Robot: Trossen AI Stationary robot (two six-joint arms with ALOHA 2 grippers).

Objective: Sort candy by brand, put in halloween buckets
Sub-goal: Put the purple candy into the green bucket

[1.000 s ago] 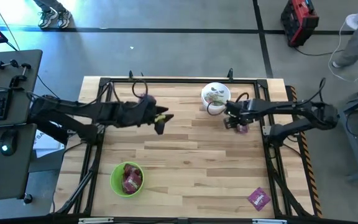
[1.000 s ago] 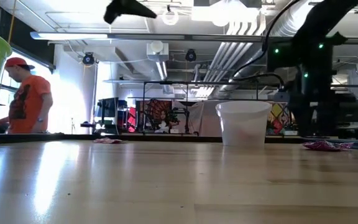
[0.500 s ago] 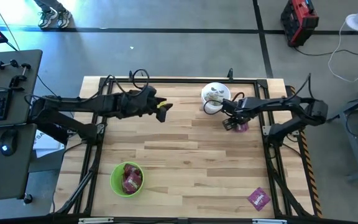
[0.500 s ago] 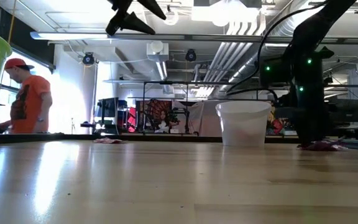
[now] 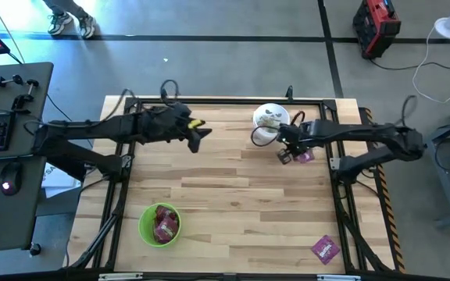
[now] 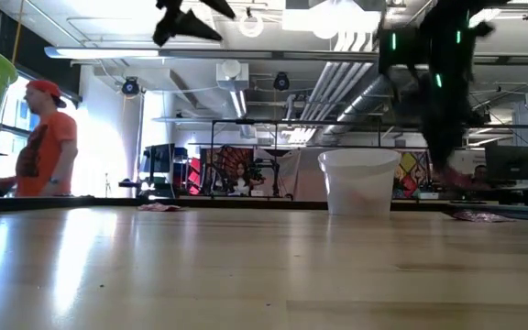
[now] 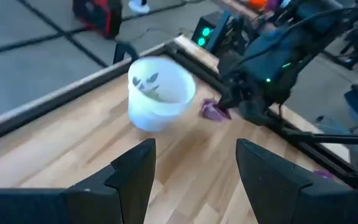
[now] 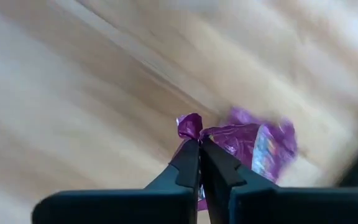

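Right tool (image 8: 199, 149) was spread, now pinching purple packet (image 8: 247, 144) corner, lifted off tabletop (image 5: 233, 195) beside white bucket (image 5: 271, 119). Left tool (image 5: 197, 134) spread, hovering, empty. Near: green bucket (image 5: 159, 224) holds purple packets. Far: white bucket holds clear-wrapped sweets.

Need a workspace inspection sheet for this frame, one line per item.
Surface: wooden table, black frame.
Job's things: green bucket holds purple packets; white bucket holds pale sweets; one purple packet lies at the near right corner; another purple packet is pinched at the right gripper.
Clutter: nothing seen.
Grippers: left gripper open, empty, above the table; right gripper shut on the packet beside the white bucket.
Cables: loops on both arms.
Surroundings: a person in an orange shirt; keyboard desk.
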